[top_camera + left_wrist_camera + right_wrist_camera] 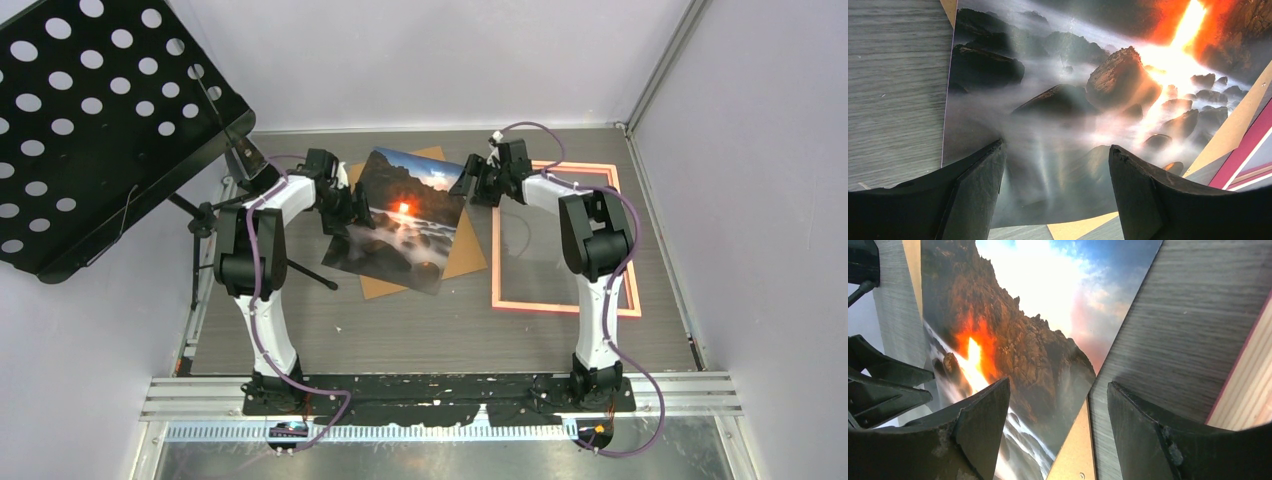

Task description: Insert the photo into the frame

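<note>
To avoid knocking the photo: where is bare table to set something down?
Bare table lies between the board under the photo and the arm bases. Crowded farther back: left tool and right tool flank the photo; frame at right.

The photo (405, 215) is orange sunset, dark rocks, white mist, blue sky. The frame (560, 306) is pink-orange, backing board (465, 258) tan, music stand (90, 120) black with round holes, surface (430, 335) grey woodgrain.
</note>
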{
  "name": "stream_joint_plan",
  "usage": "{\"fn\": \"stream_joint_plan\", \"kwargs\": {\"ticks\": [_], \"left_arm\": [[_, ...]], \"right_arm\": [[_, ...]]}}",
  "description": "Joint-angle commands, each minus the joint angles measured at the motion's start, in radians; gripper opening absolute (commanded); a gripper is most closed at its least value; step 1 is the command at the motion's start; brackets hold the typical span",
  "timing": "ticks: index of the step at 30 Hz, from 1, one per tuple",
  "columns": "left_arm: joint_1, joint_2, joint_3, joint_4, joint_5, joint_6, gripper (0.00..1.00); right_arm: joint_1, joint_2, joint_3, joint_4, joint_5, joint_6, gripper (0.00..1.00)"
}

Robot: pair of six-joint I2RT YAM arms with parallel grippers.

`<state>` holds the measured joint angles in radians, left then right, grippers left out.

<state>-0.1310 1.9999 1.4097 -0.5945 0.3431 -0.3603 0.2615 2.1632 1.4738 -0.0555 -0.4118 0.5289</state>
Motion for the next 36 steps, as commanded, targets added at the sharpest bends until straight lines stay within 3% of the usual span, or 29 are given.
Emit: {"fn": "stream_joint_plan", "kwargs": {"ticks": [1, 9, 21, 29, 36], "left_arm": [[-0.016, 0.019, -0.034, -0.011, 0.043, -0.007, 0.78], [-0.016, 0.01, -0.034, -0.01, 0.06, -0.009, 0.78], [-0.018, 0.012, -0.038, -0.01, 0.076, -0.009, 0.77], [-0.018, 0.013, -0.038, -0.009, 0.083, -0.008, 0.77], [-0.018, 0.014, -0.037, -0.009, 0.085, -0.005, 0.77]], "right_arm": [[-0.001, 0.068, 0.047, -0.087, 0.04, -0.006, 0.78], [0.001, 0.11, 0.06, -0.032, -0.074, 0.097, 0.78], [0.001, 0.077, -0.051, 0.318, -0.283, 0.328, 0.78], [0.002, 0.054, -0.078, 0.459, -0.336, 0.364, 0.78], [-0.001, 0.054, -0.061, 0.491, -0.352, 0.3, 0.77]]}}
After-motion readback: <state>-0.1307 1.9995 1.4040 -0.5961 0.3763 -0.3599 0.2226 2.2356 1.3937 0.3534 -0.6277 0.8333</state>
